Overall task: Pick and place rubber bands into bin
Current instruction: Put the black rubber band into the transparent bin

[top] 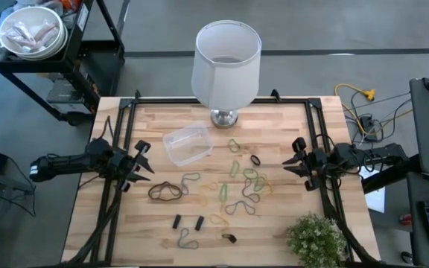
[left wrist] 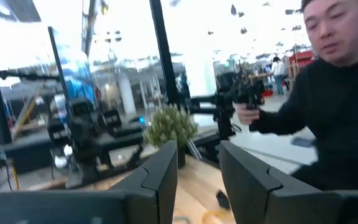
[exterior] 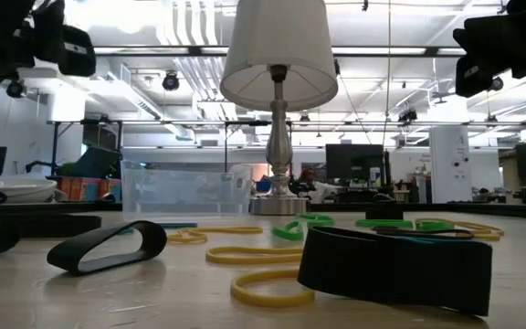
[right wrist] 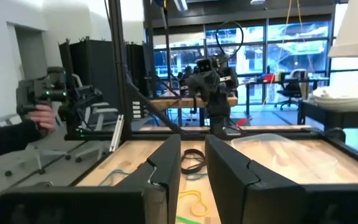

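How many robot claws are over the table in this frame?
2. The left claw hovers at the table's left edge, the right claw at its right edge. None seem hidden.

We see a table [top: 162, 238] of pale wooden planks, its grain plain and its finish matt. The bin [top: 188, 144] looks like clear, smooth plastic with a faint gloss on its walls. The rubber bands [top: 240, 190] seem matt and rubbery, the wide black ones dull in the low view. The lampshade [top: 226, 64] reads as white matt cloth or paper over a shiny metal base [top: 224, 117]. The left gripper [top: 141, 158] and right gripper [top: 294, 156] show dark, matt plastic-looking fingers.
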`<action>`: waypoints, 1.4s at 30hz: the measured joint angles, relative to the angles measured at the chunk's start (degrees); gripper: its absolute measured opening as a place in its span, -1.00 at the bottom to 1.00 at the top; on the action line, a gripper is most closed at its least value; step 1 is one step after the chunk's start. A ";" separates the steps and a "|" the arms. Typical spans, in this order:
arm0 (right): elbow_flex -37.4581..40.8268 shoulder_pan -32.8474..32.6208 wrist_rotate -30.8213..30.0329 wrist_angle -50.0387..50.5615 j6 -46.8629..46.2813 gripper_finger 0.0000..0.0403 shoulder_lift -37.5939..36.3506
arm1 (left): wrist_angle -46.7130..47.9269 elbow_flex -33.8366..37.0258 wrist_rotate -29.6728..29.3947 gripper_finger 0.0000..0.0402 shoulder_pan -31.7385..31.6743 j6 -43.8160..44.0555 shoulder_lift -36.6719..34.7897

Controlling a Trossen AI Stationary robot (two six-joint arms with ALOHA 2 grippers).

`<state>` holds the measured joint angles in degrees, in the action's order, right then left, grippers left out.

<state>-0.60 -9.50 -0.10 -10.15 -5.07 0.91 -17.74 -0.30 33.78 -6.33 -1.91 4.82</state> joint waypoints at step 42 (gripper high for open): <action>-0.02 0.00 1.75 -8.93 14.84 -0.66 0.88 | -17.74 -0.01 -11.61 -0.48 0.04 -4.44 7.49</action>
<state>-0.62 -9.50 1.66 -19.08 9.77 1.79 -35.48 -0.30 22.17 -6.28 -6.36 12.31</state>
